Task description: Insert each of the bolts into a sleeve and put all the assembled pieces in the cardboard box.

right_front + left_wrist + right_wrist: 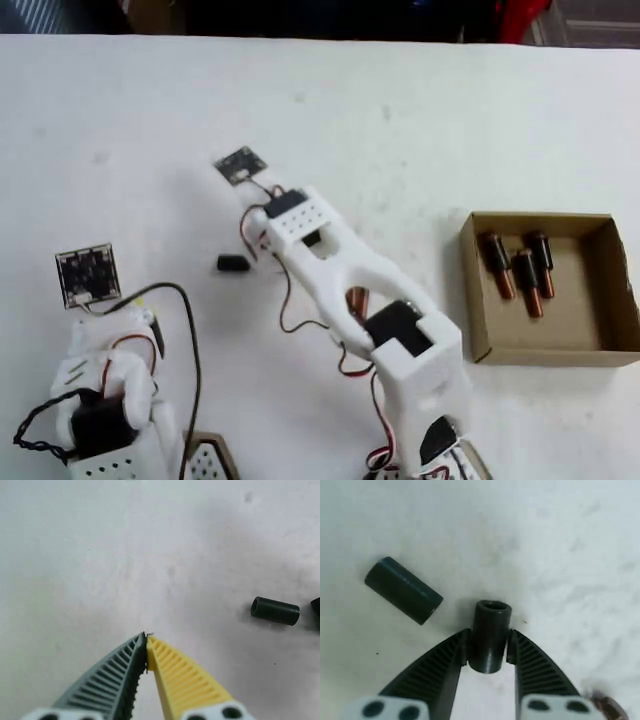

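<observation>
Three assembled pieces (pixel 524 272) lie side by side in the cardboard box (pixel 580 325), which sits at the right side of the bench (pixel 400 110). Your right end effector (pixel 488 632) is grasping a black sleeve (pixel 491 617) around its lower part, with the open bore facing up. You cannot tell whether that sleeve rests on the bench or is lifted off it. A second sleeve (pixel 403 590) lies on its side near the held one without touching it, well apart from the box. A copper-coloured bolt (pixel 357 300) shows from under the right arm, between the second sleeve and the box. Your left end effector (pixel 146 639) is clenched on nothing, its grey and yellow fingertips touching over bare bench. In the high view, the left arm sits at the near left corner.
</observation>
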Motion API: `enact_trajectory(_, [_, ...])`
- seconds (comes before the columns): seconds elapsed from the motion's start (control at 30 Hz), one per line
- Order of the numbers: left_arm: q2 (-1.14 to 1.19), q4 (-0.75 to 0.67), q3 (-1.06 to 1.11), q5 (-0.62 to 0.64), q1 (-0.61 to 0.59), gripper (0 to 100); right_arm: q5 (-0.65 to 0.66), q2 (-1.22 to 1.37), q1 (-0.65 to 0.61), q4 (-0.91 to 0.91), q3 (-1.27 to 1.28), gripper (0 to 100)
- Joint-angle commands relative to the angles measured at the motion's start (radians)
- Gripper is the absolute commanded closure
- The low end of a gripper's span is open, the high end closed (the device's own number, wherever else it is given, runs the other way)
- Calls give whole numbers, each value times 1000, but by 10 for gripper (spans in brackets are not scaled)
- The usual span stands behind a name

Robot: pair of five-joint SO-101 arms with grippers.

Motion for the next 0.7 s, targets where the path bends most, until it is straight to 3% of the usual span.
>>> enact_trajectory(0.0, [-8, -20, -3, -2, 1, 979, 12, -13, 39, 38, -35, 886])
enact_trajectory(0.4, [-8, -20, -3, -2, 1, 979, 18, -15, 64, 16, -43, 882])
enact_trajectory(0.67, [-8, -20, -3, -2, 1, 979, 275, -5, 61, 35, -115, 885])
